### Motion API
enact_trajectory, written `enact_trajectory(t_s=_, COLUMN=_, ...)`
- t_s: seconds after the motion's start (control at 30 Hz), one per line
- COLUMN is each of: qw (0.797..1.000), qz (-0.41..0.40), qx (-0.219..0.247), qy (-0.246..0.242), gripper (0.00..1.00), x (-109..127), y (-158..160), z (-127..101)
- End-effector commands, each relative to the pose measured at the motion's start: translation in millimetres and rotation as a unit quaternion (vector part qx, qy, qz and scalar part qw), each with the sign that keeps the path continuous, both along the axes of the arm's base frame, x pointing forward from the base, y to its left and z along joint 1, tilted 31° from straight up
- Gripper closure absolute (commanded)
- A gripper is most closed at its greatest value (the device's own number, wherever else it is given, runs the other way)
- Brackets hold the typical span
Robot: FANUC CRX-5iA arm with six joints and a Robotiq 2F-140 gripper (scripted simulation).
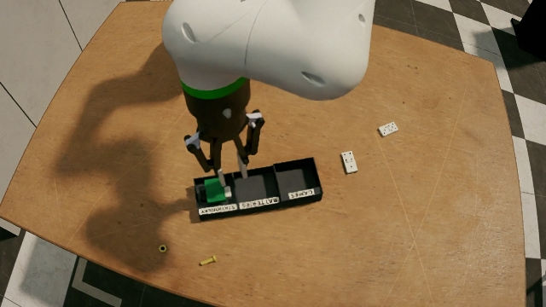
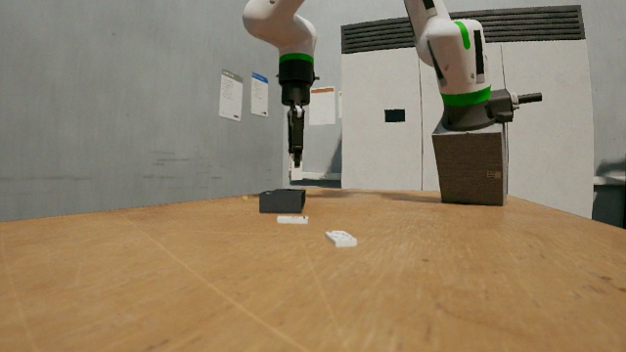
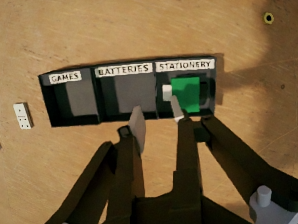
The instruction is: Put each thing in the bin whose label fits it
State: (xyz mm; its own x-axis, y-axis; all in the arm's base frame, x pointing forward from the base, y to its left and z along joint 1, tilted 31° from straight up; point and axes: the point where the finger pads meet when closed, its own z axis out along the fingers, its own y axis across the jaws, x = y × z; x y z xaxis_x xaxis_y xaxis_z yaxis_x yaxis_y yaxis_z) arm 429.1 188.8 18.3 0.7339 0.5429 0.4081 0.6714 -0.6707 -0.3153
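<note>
A black three-part bin [image 1: 318,181] [image 2: 281,201] [image 3: 45,102] stands flat on the table, labelled STATIONERY, BATTERIES and GAMES. A green block [image 1: 214,190] [image 3: 186,94] lies inside the STATIONERY part. The BATTERIES and GAMES parts look empty. My gripper [image 1: 234,181] [image 2: 294,163] [image 3: 157,111] hangs above the bin's back wall, over the STATIONERY and BATTERIES parts, with its fingers a little apart and nothing between them. Two white dominoes [image 1: 387,129] [image 1: 349,162] [image 2: 341,239] [image 2: 292,219] lie flat on the table to the right of the bin; one domino [image 3: 23,115] shows in the wrist view.
A yellow bolt [image 1: 208,260] and a yellow nut [image 1: 162,248] [image 3: 269,18] lie near the table's front edge, in front of the bin. The arm's base block [image 2: 469,166] stands at the far side of the table.
</note>
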Motion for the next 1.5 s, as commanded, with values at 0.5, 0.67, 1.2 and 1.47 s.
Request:
enact_trajectory(t_s=0.5, qw=0.956, qz=0.253, qx=-0.025, qy=-0.146, gripper=0.68, x=-100, y=99, z=50)
enact_trajectory(t_s=0.67, qw=0.935, qz=0.307, qx=-0.028, qy=-0.176, gripper=0.68, x=-117, y=116, z=58)
enact_trajectory(t_s=1.2, qw=0.834, qz=0.480, qx=-0.034, qy=-0.271, gripper=0.68, x=-195, y=194, z=96)
enact_trajectory(t_s=1.47, qw=0.768, qz=0.555, qx=-0.046, qy=-0.317, gripper=0.68, x=-240, y=238, z=118)
